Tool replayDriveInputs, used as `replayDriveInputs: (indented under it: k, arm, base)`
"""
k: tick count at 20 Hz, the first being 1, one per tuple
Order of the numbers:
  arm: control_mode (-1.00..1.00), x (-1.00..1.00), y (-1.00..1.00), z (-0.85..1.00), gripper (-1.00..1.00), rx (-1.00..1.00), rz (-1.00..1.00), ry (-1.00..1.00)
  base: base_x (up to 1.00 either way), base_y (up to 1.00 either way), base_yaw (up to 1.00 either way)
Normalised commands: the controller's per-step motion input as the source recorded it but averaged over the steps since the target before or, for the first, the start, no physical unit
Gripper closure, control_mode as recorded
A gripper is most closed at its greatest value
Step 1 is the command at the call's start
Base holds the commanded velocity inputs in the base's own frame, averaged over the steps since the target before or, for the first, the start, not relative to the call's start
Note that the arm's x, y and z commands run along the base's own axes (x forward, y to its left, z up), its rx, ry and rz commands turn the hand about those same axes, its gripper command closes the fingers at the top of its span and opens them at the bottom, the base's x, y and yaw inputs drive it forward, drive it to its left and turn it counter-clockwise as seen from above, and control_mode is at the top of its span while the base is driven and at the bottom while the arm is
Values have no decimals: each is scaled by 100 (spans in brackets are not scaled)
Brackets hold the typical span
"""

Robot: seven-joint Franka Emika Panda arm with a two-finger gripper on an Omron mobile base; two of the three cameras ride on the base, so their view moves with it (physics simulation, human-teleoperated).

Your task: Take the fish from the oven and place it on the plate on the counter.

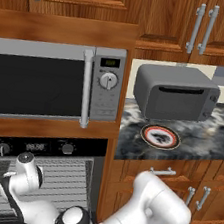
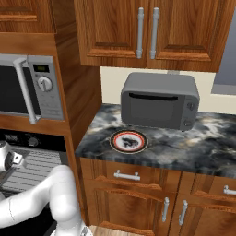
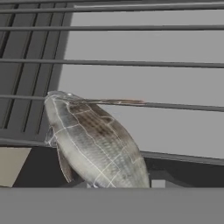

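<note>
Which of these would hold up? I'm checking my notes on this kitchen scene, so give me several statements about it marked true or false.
1. The plate sits on the counter in front of the toaster oven. True.
2. The fish already lies on the plate. False: it is by the wire rack inside the oven.
3. The plate carries a dark motif on a white centre. True.
4. The microwave is mounted below the oven. False: it is above it.
5. The arm reaches toward the counter. False: it reaches into the oven.
</note>
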Motion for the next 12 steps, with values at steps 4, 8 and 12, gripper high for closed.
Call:
replayDriveInputs:
  k: [4,8,12]
  arm:
    - [-100,-70,-26,11,100,10,0,-12]
    - [-100,-69,-32,29,100,11,0,-10]
    - [-100,-63,-33,50,100,10,0,-9]
  base:
    - [0,0,0]
    - [0,0,0]
    - [0,0,0]
